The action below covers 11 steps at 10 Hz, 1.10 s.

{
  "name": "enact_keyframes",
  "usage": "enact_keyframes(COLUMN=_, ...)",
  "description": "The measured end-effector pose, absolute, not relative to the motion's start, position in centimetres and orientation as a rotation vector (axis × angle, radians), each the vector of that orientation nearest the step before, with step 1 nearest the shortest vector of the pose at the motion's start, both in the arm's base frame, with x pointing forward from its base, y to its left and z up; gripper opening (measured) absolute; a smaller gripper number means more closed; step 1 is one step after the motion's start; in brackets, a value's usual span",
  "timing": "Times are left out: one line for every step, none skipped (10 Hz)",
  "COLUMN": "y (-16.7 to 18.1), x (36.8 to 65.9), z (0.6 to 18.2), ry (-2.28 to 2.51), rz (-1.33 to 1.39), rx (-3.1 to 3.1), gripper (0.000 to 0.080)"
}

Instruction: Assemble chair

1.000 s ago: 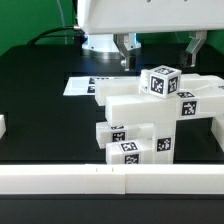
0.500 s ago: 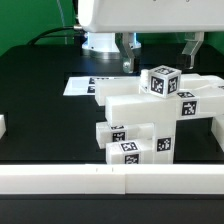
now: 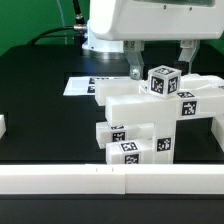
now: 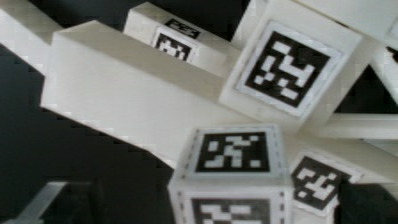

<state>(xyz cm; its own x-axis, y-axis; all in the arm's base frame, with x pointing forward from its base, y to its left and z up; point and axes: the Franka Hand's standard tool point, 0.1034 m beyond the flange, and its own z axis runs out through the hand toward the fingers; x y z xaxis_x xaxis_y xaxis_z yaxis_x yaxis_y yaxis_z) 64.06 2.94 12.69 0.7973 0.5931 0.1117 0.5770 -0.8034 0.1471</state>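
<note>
Exterior view, claw (image 3: 161, 60) spread wide above tagged white chair (image 3: 130, 102)

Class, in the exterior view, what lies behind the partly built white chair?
The marker board lies flat on the table behind the chair. Its end toward the exterior view's left shows; the rest is covered by chair parts.
</note>
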Motion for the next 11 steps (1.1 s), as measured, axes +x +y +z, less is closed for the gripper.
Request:
enact_keyframes(y=3.07, x=64.05, z=12.67, ry=0.925, rz=0.233, rx=2.884, gripper=0.0649)
enact_keyframes(y=3.18, x=64.01, z=12.57, ry=0.916, rz=0.232, rx=2.889, gripper=0.0649)
enact_keyframes(y=3.12, x=64.01, z=12.53, ry=0.914, rz=0.231, rx=2.89, gripper=0.0649)
enact_keyframes(y=2.93, x=64.05, z=12.55, ry=0.909, rz=0.231, rx=2.89, gripper=0.053)
enact_keyframes(y=2.9, x=64.04, z=12.54, ry=0.908, rz=0.231, rx=2.891, gripper=0.0395)
enact_keyframes(y=2.9, x=64.04, z=12.54, ry=0.897, rz=0.232, rx=2.895, gripper=0.0395)
enact_keyframes(y=2.88, x=64.04, z=12.53, ry=0.861, rz=0.233, rx=2.908, gripper=0.0282)
enact_keyframes(y=2.85, x=64.04, z=12.53, ry=0.858, rz=0.234, rx=2.909, gripper=0.0282)
enact_keyframes(y=2.87, x=64.04, z=12.53, ry=0.722, rz=0.241, rx=2.953, gripper=0.0282)
enact_keyframes(y=2.86, x=64.04, z=12.52, ry=0.602, rz=0.247, rx=2.986, gripper=0.0282)
enact_keyframes(y=2.87, x=64.04, z=12.52, ry=0.515, rz=0.251, rx=3.007, gripper=0.0282)
